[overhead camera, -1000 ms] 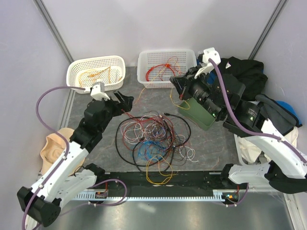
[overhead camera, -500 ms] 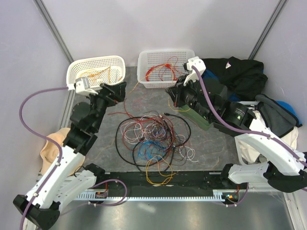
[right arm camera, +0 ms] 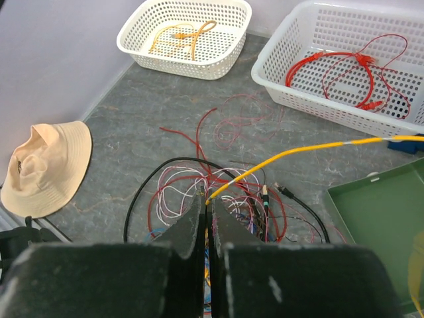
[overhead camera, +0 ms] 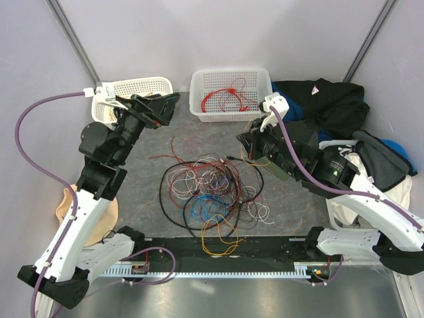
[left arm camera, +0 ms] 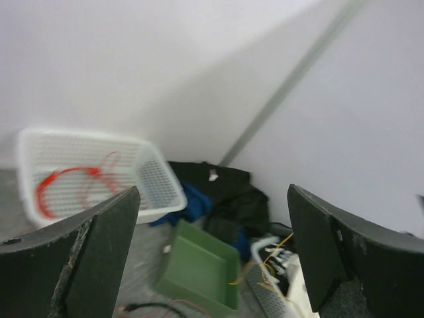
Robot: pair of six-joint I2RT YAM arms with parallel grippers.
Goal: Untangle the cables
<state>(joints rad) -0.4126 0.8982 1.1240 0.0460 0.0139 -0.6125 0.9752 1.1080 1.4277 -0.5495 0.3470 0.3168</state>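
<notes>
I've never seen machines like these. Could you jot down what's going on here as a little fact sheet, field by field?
Job: untangling wires
Wire pile: knotted heap of many colours, between the two arms
Left gripper: open, empty, held up beside the left basket
Right gripper: shut on a yellow wire, above the pile
Left basket contents: orange wires
Middle basket: holds a red wire
Also there: green tray, hat

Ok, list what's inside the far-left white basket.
Orange and yellow cables lie in the basket. From above, the left arm hides most of its inside.
</notes>
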